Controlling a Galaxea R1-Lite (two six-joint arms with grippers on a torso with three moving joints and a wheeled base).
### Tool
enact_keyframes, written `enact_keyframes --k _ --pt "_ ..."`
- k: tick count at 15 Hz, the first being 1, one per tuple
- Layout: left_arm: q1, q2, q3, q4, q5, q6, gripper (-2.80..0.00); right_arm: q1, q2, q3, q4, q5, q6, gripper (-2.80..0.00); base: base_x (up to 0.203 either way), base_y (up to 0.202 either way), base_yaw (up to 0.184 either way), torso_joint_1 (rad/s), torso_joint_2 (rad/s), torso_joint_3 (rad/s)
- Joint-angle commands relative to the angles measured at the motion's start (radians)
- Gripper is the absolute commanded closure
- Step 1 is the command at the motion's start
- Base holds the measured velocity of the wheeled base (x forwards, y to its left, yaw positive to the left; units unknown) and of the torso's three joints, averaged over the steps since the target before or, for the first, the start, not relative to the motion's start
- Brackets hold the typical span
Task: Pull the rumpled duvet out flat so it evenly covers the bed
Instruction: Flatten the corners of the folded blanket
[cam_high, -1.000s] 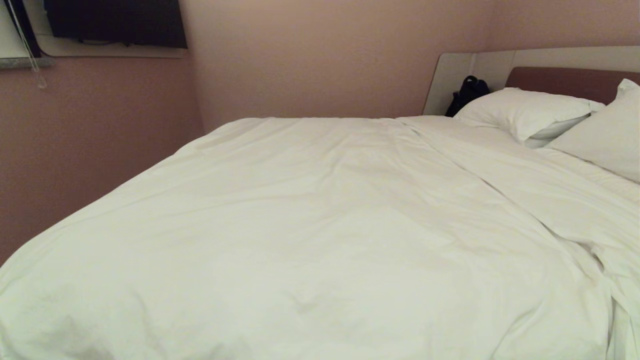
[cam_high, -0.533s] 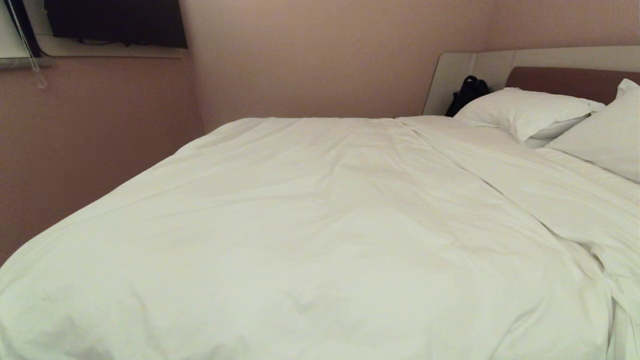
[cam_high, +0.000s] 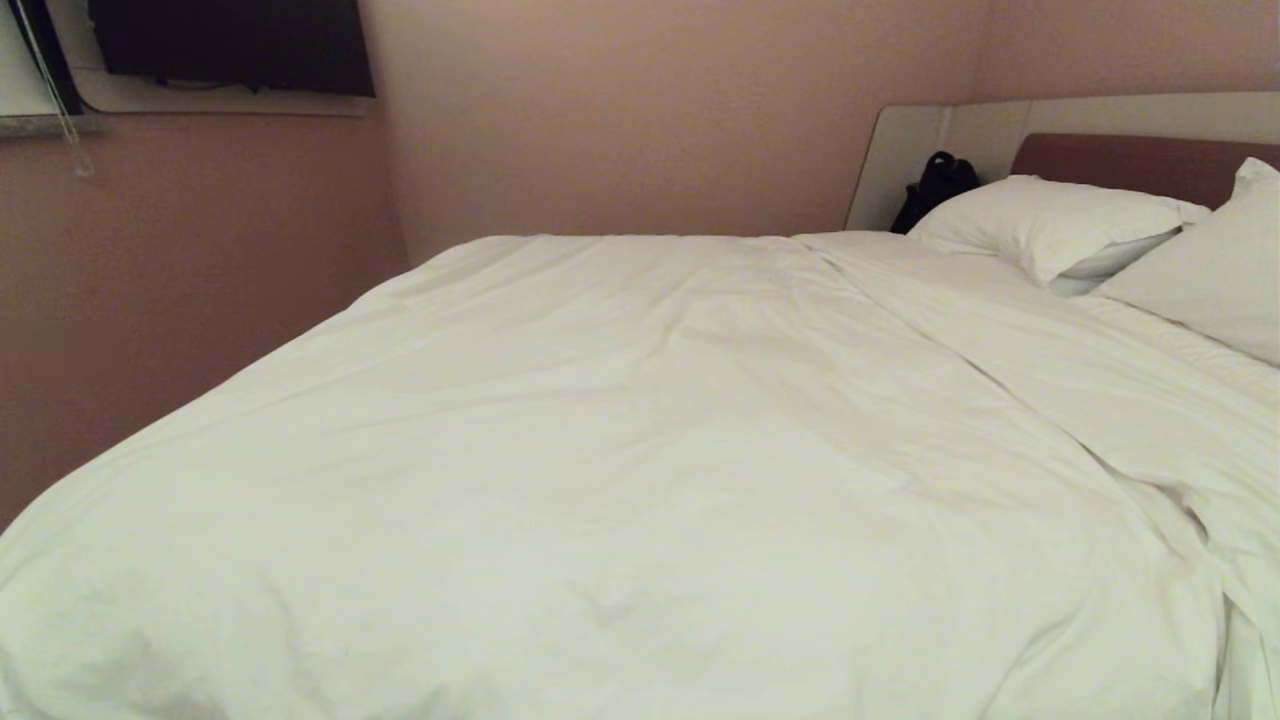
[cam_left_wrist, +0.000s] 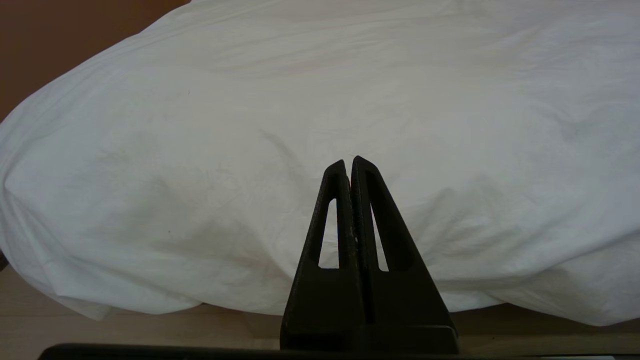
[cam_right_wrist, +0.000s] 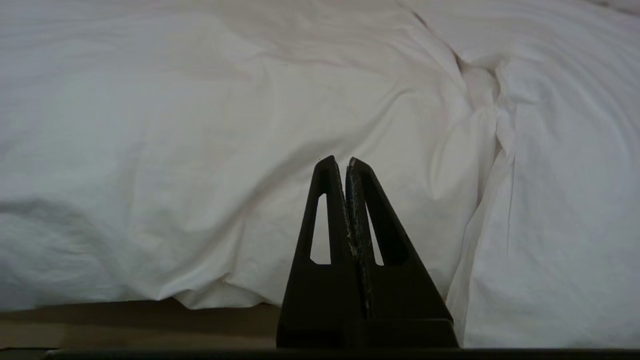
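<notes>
Duvet cloth, plain white and puffy, lay spread over most of the bed, reaching from its near edge back toward the far edge by the pink wall. Its surface was soft and creased, with shallow wrinkles running lengthwise. Toward the right side of the bed a long ridge ran diagonally where the quilt folded against more white cloth, and the folds bunched near the bed's near right corner. Two white pillows sat at the head end, touching the brown panel of the headboard, with a small black object just beside them at the head end's far corner. No writing or label showed anywhere on the bedding.

In the left wrist view the left gripper was clenched on nothing, its black fingers pressed together in front of the duvet's hanging near edge. In the right wrist view the right gripper was likewise clenched and empty, facing the same edge close to the bunched fold. Neither arm appeared in the head view.
</notes>
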Motion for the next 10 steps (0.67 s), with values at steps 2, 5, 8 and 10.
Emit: enact_keyframes --k 2,5,8,10 --pt "0.000 0.000 0.000 0.000 0.000 0.000 0.00 0.001 0.000 0.000 0.001 0.000 0.030 0.00 0.000 0.000 0.000 0.000 0.00 0.000" --pt "0.000 0.000 0.000 0.000 0.000 0.000 0.00 0.000 0.000 0.000 0.000 0.000 0.031 0.00 0.000 0.000 0.000 0.000 0.00 0.000" --pt "0.000 0.000 0.000 0.001 0.000 0.000 0.00 0.000 0.000 0.000 0.001 0.000 0.031 0.00 0.000 0.000 0.000 0.000 0.00 0.000" --pt "0.000 0.000 0.000 -0.001 0.000 0.000 0.00 0.000 0.000 0.000 0.000 0.000 0.031 0.00 0.000 0.000 0.000 0.000 0.00 0.000"
